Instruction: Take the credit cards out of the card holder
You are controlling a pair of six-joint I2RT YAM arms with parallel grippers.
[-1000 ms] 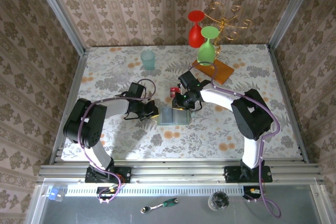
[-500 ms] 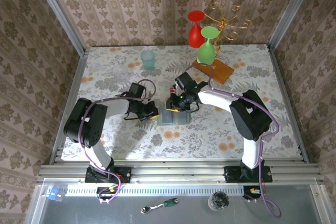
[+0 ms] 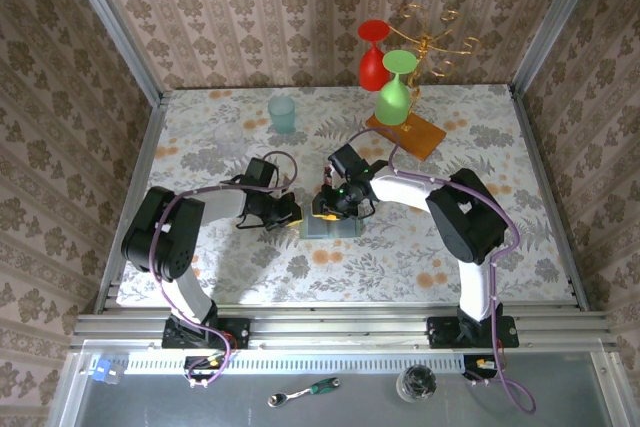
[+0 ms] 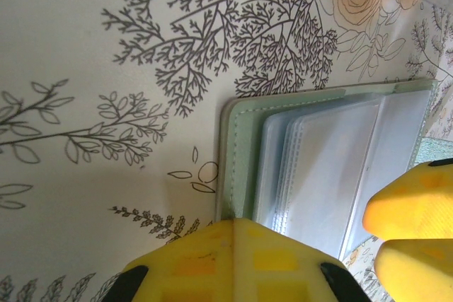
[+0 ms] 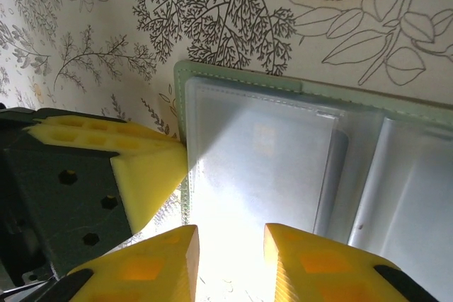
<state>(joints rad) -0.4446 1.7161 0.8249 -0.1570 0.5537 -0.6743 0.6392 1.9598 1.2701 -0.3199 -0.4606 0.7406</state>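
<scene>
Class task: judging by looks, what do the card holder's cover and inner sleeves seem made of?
Card holder cover: probably matte green faux leather, given the stitched edge. Inner sleeves: likely clear glossy plastic; translucent, layered, catching glare.

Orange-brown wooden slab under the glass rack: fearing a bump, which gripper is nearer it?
Right. The right gripper is over the grey-green folding card holder, near-left of the slab; the left gripper lies beyond, at the holder's left edge.

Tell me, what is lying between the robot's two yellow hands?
The open card holder: in the right wrist view its pale clear sleeves fill the stretch from the left hand, at its edge, to the right hand.
</scene>
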